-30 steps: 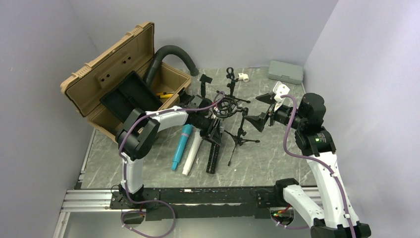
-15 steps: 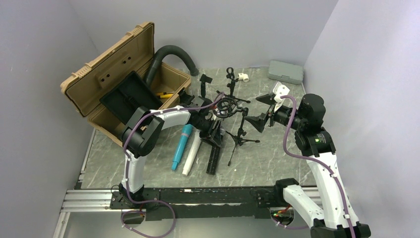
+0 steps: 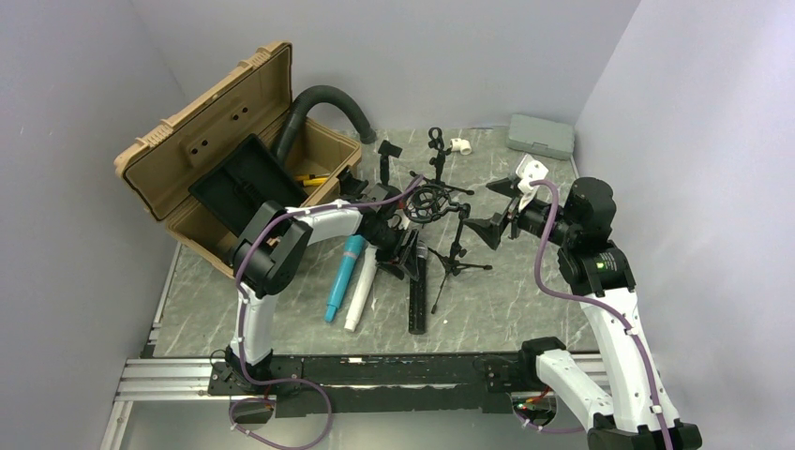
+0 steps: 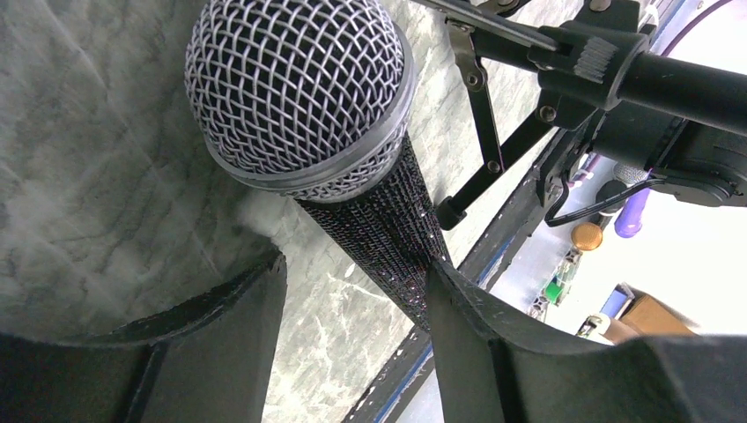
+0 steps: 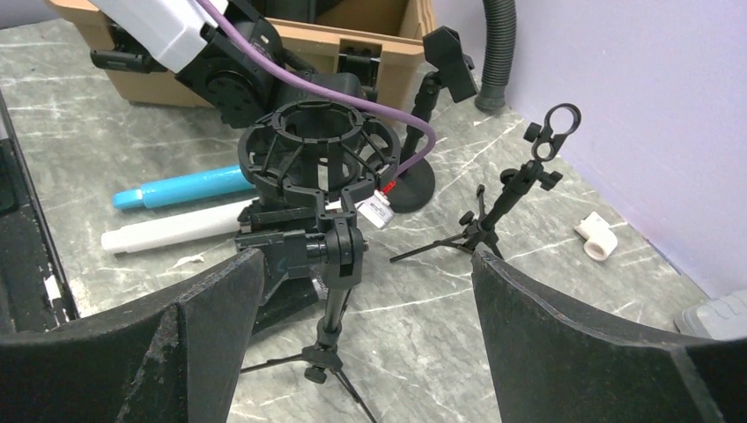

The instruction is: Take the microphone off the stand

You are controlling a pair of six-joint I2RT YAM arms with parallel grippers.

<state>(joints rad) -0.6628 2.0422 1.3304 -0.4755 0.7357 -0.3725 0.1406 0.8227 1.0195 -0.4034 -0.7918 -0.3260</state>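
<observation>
Microphone place: the microphone (image 3: 416, 292) lies on the table (image 3: 525, 300) in the lower middle of the top view, out of the stand. Its mesh head points up the frame, toward the left pincer (image 4: 354, 269).
Risk at the microphone: its body is round. I judge it can roll toward the tripod's leg at its right, or against the white tube (image 3: 361, 295) at its left, if something pushes it sideways.
Risk at the finger: one finger (image 4: 476, 335) touches the glittering handle. If the arm lifts or turns now, this finger could drag the microphone along.
Risk at the stand: the tripod stand (image 3: 457, 255) with the empty shock mount (image 3: 432, 202) is just beyond the left pincer, and the purple cable (image 5: 414, 132) passes close to the mount. A careless retreat could hook it and tip the stand.
Left pincer: the fingers are moderately apart. In the wrist view the handle rests against the right-hand finger, with a gap at the other one. I think it is not clamped, though the underside is hidden.
Right pincer: the right pincer (image 3: 491, 208), at the middle right of the top view, stands wide apart. It holds nothing and touches nothing; the shock mount is in front of it, apart.
</observation>
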